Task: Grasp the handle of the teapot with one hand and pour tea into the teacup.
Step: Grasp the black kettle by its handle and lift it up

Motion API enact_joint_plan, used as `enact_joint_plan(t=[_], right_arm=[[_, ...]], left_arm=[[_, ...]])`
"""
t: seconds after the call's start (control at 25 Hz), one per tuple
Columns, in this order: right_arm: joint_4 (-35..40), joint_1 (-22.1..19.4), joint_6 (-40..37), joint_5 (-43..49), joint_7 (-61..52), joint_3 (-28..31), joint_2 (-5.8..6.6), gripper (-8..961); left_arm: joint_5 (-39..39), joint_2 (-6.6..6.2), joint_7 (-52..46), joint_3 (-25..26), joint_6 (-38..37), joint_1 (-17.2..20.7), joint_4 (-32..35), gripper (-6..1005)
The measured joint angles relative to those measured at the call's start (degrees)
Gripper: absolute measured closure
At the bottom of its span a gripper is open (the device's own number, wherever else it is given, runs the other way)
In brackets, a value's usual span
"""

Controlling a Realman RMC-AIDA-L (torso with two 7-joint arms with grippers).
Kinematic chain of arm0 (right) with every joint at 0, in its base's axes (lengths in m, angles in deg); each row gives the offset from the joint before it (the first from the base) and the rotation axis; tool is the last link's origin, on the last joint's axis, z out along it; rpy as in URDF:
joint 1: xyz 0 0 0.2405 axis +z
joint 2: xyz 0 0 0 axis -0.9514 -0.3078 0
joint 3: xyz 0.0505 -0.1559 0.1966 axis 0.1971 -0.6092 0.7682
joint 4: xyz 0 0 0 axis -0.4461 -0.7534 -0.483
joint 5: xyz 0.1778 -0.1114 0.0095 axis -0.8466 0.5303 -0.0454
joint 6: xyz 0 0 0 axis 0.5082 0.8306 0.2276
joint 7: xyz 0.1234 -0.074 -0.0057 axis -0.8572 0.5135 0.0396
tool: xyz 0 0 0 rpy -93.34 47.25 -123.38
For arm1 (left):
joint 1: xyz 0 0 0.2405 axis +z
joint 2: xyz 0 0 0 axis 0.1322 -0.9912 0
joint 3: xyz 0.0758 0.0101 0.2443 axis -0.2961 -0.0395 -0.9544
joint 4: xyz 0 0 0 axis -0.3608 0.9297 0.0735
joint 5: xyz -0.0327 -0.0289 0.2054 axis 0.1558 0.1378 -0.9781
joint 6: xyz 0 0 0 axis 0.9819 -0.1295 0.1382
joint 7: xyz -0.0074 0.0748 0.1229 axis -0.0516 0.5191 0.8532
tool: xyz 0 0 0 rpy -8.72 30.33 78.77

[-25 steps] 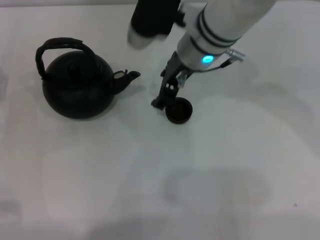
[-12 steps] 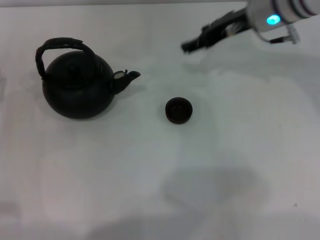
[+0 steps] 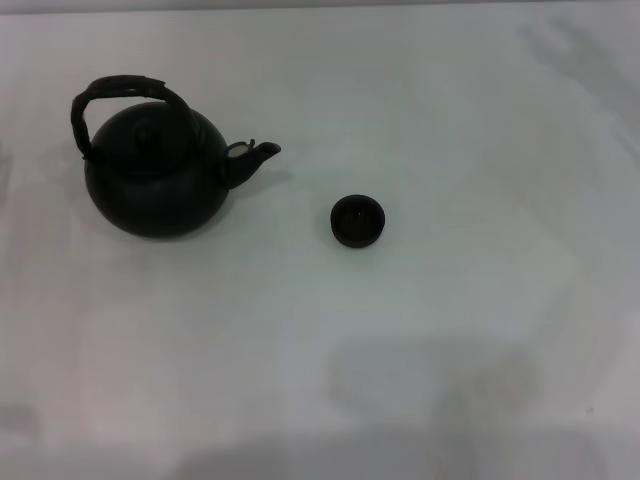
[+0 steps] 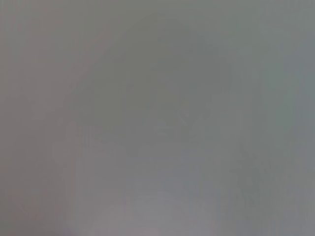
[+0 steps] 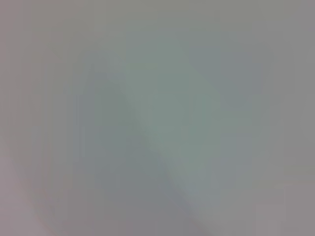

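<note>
Black teapot (image 3: 155, 175) upright on white table (image 3: 450, 330), handle (image 3: 120, 92) arched above it, teacup (image 3: 357, 221) right of its spout, both grippers out of sight, fingers' state impossible to tell

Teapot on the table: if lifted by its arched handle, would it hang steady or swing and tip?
The teapot looks bulky, so probably heavy. Its handle arches over the lid, so it would likely hang fairly level, perhaps swinging. The round body may rock if nudged.

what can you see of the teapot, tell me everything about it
The teapot is a round, matte black pot standing upright on the white table, at the robot's left. A thick, rough-looking dark handle arches over its knobbed lid. Its short curved spout points toward the small black teacup, which stands apart from it. Nothing but the table touches it; no hand is in view.
</note>
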Motion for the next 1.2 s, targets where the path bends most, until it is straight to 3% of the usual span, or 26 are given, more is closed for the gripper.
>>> enact_joint_plan(t=[0.2, 0.4, 0.52, 0.92, 1.2], right_arm=[[-14.3, -1.7, -7.7, -23.2, 27.9, 1.9, -0.13, 116], [-23.2, -0.1, -8.0, -32.1, 55.1, 2.1, -0.67, 118], [-27.5, 1.9, -8.3, -37.7, 64.5, 2.1, -0.88, 118], [-28.3, 5.2, -2.3, -39.9, 68.3, 2.2, -0.62, 118], [-26.3, 6.2, 3.8, -41.3, 68.6, 2.2, -0.35, 118]], left_arm=[[0.0, 0.00, 0.0, -0.1, 0.0, 0.2, -0.1, 183], [-0.1, 0.04, 0.0, -0.1, 0.0, 0.4, 0.0, 183], [-0.1, 0.16, 0.3, -0.2, 0.2, 0.7, 0.1, 183], [-4.0, 0.33, 0.0, -0.3, -3.2, 5.2, 1.4, 182], [-18.1, 0.04, -0.3, -0.4, -8.6, 8.6, 1.1, 182]])
